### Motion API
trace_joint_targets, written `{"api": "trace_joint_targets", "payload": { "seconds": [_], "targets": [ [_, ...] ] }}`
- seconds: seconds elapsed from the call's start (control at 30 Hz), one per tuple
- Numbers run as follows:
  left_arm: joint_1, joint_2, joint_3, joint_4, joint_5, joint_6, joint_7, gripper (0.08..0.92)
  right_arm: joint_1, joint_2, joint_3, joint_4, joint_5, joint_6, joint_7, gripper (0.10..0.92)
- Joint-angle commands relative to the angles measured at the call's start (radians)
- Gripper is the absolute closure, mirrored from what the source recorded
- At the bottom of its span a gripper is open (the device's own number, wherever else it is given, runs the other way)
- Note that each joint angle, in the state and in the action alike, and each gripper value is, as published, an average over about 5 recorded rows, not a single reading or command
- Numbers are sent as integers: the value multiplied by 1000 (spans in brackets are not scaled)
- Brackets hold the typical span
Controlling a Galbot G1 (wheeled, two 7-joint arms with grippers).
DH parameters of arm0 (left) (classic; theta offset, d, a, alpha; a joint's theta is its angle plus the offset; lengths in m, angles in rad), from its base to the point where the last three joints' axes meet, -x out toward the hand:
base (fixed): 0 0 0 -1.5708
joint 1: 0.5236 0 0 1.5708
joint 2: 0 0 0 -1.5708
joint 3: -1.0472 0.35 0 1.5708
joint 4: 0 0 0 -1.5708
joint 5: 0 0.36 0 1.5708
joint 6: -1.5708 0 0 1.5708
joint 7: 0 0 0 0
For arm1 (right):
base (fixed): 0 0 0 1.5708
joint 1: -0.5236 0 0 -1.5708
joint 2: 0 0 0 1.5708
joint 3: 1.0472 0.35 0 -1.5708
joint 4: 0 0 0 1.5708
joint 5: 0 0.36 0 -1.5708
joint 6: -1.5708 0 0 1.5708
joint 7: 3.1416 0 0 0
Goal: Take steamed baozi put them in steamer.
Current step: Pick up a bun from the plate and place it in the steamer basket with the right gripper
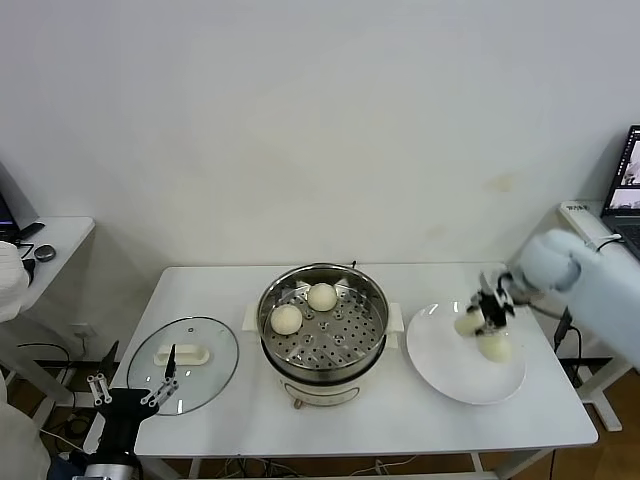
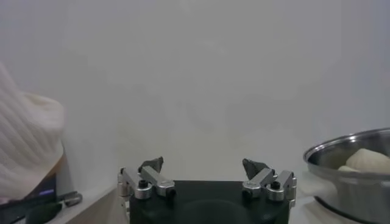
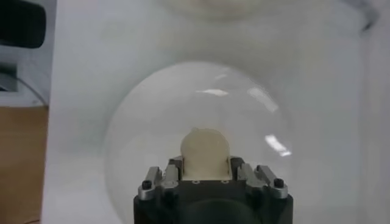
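Observation:
The steel steamer [image 1: 322,322] stands mid-table on its cream base, with two baozi inside, one at the back [image 1: 322,296] and one to the left [image 1: 286,319]. My right gripper [image 1: 483,314] is over the white plate [image 1: 450,370] and shut on a third baozi [image 1: 466,324]. In the right wrist view this baozi [image 3: 206,151] sits between the fingers above the plate [image 3: 152,115]. A fourth baozi [image 1: 495,348] lies on the plate beside it. My left gripper [image 1: 130,392] is parked open and empty off the table's front left corner. In its own view [image 2: 202,167] the steamer [image 2: 350,173] shows to one side.
The round glass lid [image 1: 185,362] with its white handle lies flat on the table left of the steamer. A side table [image 1: 50,240] stands at far left. A laptop [image 1: 625,185] sits on a stand at far right.

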Motion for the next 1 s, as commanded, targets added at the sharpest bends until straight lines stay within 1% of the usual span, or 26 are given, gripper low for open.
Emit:
{"api": "trace_joint_targets", "payload": {
  "seconds": [0.03, 0.27, 0.5, 0.67, 1.0],
  "targets": [
    [0, -3, -10, -3, -1, -1, -1, 177, 387, 225, -233, 33, 223, 116, -2, 538],
    [10, -11, -28, -8, -2, -5, -3, 177, 362, 428, -330, 56, 180, 259, 8, 538],
    [10, -20, -43, -16, -3, -3, -4, 177, 281, 564, -404, 32, 29, 432, 42, 538],
    [6, -21, -51, -10, -5, -3, -4, 177, 243, 613, -426, 12, -81, 525, 52, 533],
    [3, -20, -57, 2, -6, -4, -6, 177, 191, 613, -451, 3, -130, 627, 62, 533]
  ]
}}
